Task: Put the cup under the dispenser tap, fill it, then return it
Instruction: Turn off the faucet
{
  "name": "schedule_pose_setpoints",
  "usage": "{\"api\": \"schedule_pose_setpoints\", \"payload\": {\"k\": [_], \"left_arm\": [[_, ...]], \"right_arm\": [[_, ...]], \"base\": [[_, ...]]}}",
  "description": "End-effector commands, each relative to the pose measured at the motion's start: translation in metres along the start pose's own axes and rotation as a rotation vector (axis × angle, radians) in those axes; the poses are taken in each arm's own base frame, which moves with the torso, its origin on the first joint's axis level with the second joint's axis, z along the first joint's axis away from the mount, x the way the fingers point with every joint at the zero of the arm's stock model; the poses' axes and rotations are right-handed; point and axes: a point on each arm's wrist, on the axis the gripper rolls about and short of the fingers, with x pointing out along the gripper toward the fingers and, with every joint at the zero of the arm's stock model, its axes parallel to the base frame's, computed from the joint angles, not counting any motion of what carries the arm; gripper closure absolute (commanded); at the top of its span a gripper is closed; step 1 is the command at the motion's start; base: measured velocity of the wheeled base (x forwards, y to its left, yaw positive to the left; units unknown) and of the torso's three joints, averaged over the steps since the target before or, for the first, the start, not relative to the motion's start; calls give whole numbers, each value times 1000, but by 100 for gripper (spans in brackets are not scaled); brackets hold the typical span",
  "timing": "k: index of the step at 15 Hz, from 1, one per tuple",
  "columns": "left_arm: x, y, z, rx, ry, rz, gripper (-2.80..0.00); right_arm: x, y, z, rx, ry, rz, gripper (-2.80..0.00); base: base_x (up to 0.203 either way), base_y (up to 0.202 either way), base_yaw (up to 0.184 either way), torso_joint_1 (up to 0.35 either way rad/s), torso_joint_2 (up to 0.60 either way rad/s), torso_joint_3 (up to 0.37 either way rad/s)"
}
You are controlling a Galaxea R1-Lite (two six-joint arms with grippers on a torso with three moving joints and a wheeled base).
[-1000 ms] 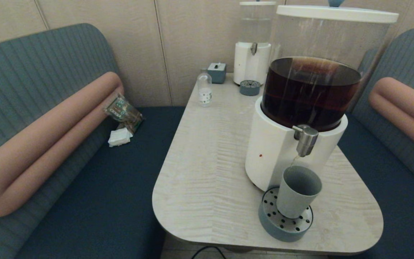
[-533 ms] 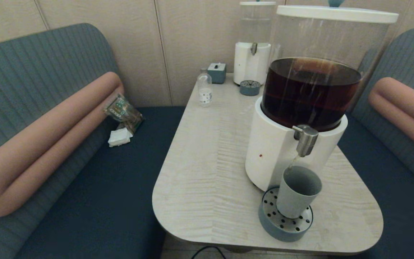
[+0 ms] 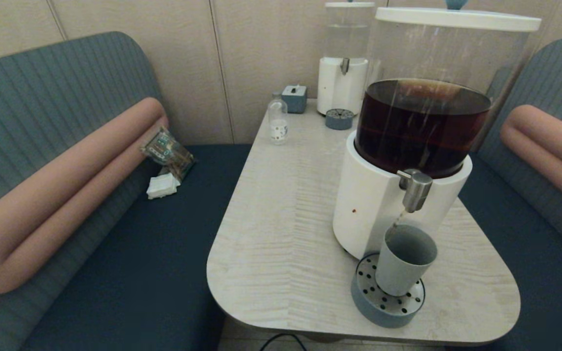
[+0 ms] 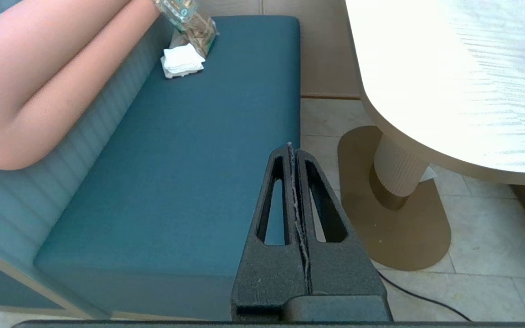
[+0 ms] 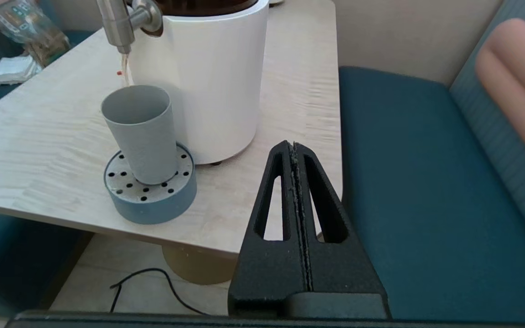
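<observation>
The grey-green cup stands upright on the round blue drip tray, right below the brushed-metal dispenser tap of the large white-based dispenser. A thin stream runs from the tap into the cup. My right gripper is shut and empty, held off the table's near right edge, apart from the cup. My left gripper is shut and empty, held in the air in front of the left bench and the table. Neither arm shows in the head view.
At the table's far end stand a smaller dispenser with clear liquid, its small drip tray, a clear glass bottle and a small blue box. A snack packet and napkins lie on the left bench. A cable runs on the floor.
</observation>
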Motion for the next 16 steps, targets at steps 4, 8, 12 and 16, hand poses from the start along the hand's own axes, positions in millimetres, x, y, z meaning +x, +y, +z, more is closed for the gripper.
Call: {"api": "schedule_pose_setpoints", "payload": {"k": [4,8,12,16], "left_arm": [[0,0,0,-1,1,0,0],[0,0,0,-1,1,0,0],[0,0,0,0,1,0,0],[0,0,0,0,0,-1,0]], "right_arm": [[9,-4,-16,5,15,35,0],[10,-6,-19,5,26,42,0],[7,-8,-25,-1,23,74,0],[-3,-9,-53,-80,-2,43,0]], "base": [[0,0,0,0,0,0],[0,0,0,0,0,0],[0,0,0,0,0,0],[0,0,0,0,0,0]]}}
